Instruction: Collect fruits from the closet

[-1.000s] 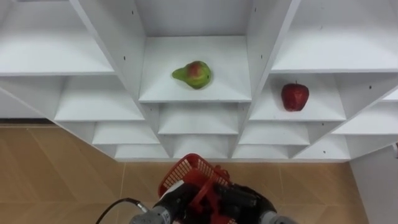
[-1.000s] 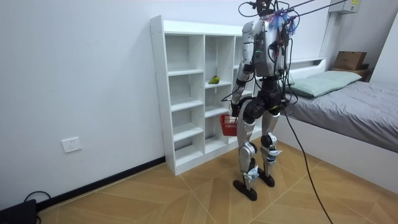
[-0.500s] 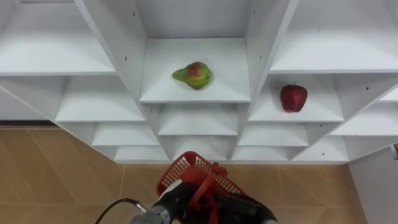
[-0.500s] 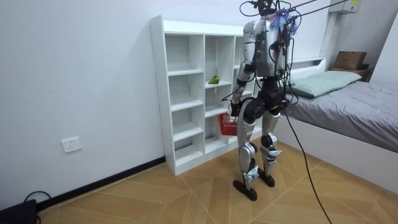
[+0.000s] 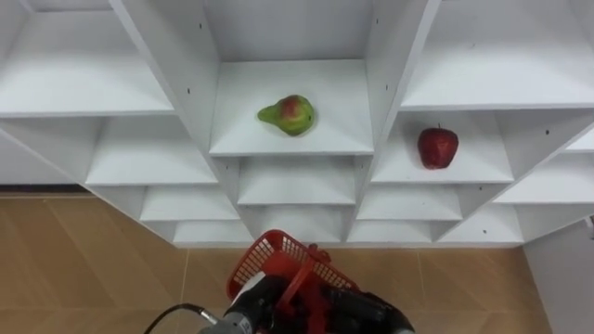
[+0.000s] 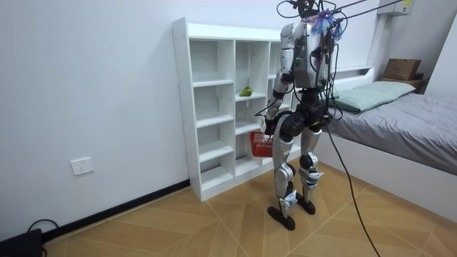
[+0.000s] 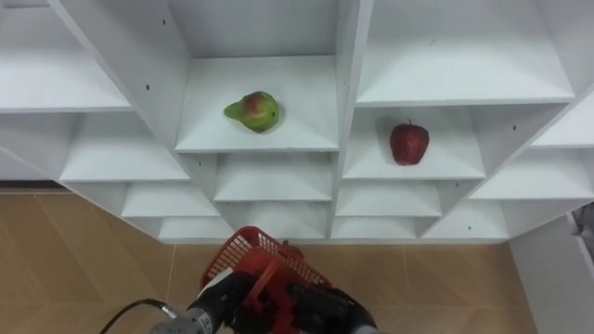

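Observation:
A green pear with a red blush point(image 5: 288, 115) lies on a middle shelf of the white closet point(image 5: 390, 56). One compartment to the right and a level lower sits a red apple point(image 5: 437, 147). Below them, over the wooden floor, is a red mesh basket point(image 5: 278, 260). My left hand point(image 5: 255, 301) is curled round its red handle at the bottom edge. A dark shape that looks like my right hand point(image 5: 371, 313) is closed at the handle beside the left one. In the room view I stand facing the closet point(image 6: 207, 107) with the basket point(image 6: 260, 143) at hip height in front of me.
The closet's other compartments are bare. A bed point(image 6: 400, 114) stands behind me at the room view's right. Wooden floor point(image 5: 83, 269) runs up to the closet's base, and a white wall with a socket point(image 6: 82, 165) lies at the room view's left.
The basket has drifted slightly left and a little nearer the closet. The fruits lie where they were, and my stance is the same.

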Motion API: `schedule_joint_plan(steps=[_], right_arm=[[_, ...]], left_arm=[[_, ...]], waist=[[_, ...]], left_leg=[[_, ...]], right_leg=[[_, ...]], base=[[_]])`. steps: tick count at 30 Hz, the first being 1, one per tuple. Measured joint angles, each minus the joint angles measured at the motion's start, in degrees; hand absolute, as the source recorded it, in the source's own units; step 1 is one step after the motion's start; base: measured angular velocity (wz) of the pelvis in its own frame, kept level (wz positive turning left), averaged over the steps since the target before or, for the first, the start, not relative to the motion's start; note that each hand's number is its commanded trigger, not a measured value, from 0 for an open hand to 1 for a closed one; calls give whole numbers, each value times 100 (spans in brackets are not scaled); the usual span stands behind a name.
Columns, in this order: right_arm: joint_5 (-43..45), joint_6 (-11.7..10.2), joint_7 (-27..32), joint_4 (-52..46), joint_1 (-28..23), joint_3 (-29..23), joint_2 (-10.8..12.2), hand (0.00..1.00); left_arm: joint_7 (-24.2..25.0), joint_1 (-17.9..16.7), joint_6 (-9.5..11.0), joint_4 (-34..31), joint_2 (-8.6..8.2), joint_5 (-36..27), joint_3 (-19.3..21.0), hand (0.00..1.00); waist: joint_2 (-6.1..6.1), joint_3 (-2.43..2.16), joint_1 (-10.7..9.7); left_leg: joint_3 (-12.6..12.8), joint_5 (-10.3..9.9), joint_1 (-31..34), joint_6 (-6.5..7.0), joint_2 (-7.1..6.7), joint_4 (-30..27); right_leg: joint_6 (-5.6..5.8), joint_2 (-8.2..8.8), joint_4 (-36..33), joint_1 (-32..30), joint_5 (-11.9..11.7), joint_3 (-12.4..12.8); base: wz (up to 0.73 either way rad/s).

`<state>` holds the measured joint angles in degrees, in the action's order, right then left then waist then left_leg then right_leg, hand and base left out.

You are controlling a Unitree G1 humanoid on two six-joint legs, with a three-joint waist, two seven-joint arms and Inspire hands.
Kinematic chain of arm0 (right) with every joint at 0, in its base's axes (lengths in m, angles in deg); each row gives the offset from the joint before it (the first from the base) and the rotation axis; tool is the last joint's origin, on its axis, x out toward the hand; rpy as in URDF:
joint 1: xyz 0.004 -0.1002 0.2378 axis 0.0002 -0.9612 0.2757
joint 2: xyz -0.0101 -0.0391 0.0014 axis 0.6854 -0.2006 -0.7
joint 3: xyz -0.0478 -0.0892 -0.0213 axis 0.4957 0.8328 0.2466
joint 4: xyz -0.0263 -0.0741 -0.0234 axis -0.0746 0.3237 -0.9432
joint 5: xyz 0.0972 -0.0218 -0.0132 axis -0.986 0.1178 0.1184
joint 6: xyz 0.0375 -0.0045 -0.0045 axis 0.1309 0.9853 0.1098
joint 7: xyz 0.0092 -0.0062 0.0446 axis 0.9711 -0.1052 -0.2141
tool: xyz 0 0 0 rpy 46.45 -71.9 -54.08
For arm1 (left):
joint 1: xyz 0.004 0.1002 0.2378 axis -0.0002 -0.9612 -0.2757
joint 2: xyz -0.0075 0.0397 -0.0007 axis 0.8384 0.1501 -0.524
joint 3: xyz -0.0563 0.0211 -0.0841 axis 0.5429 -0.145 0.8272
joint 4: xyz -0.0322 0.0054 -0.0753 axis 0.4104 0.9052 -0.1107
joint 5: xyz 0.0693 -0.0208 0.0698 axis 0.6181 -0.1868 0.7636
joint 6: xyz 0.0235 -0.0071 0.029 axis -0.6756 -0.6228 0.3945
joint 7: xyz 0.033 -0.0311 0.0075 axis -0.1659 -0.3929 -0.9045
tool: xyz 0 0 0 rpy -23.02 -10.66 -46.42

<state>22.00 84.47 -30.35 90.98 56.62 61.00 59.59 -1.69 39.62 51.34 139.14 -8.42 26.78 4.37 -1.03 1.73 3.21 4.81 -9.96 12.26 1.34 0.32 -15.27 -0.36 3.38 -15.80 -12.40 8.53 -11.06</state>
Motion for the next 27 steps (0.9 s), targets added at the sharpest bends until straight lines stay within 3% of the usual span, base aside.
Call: schedule_joint_plan(steps=[2,3,4,11,27], right_arm=[[-20,0,-1,0,-1,0,-4,61],[-21,0,-1,0,0,-2,-11,10],[-25,0,0,0,0,-4,-17,0],[-37,-7,38,1,7,-18,-11,0],[-25,-67,87,158,76,-43,-25,0]], left_arm=[[3,3,0,0,12,-119,-2,100],[8,3,0,0,6,-178,-3,100],[12,3,0,0,4,-204,-3,100],[118,8,6,-15,-18,-409,-1,100],[170,46,55,-14,18,-640,-22,100]], waist=[[2,2,-6],[5,3,-13],[10,7,-15],[90,58,-15],[102,69,-42]], left_leg=[[0,0,1,0,0,0],[2,0,0,0,0,0],[7,0,-1,0,0,0],[10,0,-4,0,-1,-5],[15,0,-11,0,0,-13]], right_leg=[[0,1,0,0,0,-3],[0,2,-1,0,0,3],[0,2,-1,-1,0,8],[0,4,3,-2,0,13],[0,9,21,11,0,3]], base=[[0],[0],[0],[0],[0]])
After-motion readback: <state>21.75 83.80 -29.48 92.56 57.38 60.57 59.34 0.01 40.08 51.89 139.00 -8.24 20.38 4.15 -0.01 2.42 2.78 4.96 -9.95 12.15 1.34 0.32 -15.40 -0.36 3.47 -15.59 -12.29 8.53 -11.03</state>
